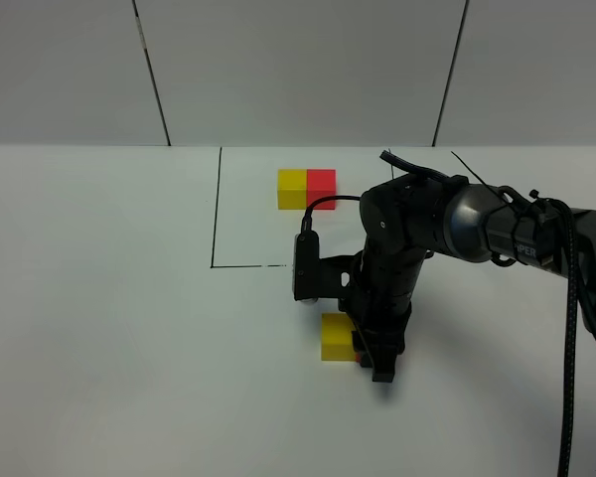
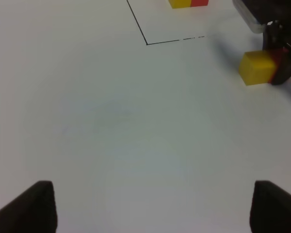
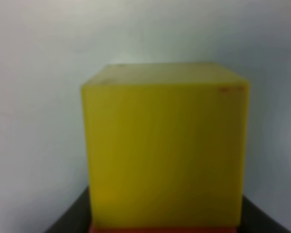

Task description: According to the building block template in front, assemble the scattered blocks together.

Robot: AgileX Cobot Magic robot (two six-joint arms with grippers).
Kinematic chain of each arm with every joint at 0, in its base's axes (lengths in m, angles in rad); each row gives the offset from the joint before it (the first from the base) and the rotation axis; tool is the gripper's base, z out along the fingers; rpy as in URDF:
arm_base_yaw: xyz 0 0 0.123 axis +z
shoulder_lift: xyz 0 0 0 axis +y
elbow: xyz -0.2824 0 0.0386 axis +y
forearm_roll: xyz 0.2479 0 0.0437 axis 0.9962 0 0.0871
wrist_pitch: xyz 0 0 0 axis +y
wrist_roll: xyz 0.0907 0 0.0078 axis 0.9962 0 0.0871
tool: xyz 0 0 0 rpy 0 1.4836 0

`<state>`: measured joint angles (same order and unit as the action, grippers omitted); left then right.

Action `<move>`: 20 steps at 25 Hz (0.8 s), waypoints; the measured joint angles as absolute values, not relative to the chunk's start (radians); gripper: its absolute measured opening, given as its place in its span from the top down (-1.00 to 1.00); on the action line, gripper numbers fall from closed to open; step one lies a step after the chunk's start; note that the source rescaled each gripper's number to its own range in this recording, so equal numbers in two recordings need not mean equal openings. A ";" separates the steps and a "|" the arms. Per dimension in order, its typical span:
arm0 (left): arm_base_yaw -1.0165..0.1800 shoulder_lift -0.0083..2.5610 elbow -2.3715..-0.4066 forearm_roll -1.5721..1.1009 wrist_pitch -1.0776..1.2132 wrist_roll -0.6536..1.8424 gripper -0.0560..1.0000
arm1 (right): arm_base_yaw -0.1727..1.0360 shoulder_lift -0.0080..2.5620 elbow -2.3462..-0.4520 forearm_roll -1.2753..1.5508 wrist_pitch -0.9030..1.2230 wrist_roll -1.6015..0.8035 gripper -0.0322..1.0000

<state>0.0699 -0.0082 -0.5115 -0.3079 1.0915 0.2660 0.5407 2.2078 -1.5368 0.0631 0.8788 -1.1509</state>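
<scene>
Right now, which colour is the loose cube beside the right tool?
Yellow cube; clearest in the right wrist view.

The only lettering that shows is on the right arm (image 1: 497,234) in the high view: white capitals on the dark link near its wrist end, at about 3 o'clock in that view. They read roughly "PER", cut off on one side and too small to be sure of. Neither wrist view shows any legible text.

Yellow cube (image 1: 336,336) beside red cube (image 1: 358,348); template (image 1: 306,188) yellow-and-red.
</scene>
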 joint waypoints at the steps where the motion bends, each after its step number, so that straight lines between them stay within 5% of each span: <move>1: 0.070 -0.008 -0.512 -0.308 1.091 0.266 -0.43 | 0.541 2.208 -1.537 0.064 0.880 -1.152 0.94; 5: 0.070 -0.008 -0.512 -0.308 1.091 0.266 -0.43 | 0.541 2.208 -1.537 0.076 0.890 -1.153 0.91; 7: 0.070 -0.008 -0.512 -0.308 1.091 0.266 -0.43 | 0.541 2.208 -1.537 0.083 0.892 -1.153 0.66; 13: 0.070 -0.008 -0.512 -0.308 1.091 0.266 -0.43 | 0.541 2.199 -1.537 0.099 0.889 -1.112 -0.90; 20: 0.070 -0.008 -0.512 -0.308 1.091 0.266 -0.43 | 0.527 2.037 -1.537 0.167 0.902 -0.788 -1.00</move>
<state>0.0699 -0.0082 -0.5115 -0.3079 1.0915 0.2660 0.5274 2.0372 -1.5368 0.1667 0.9024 -0.7885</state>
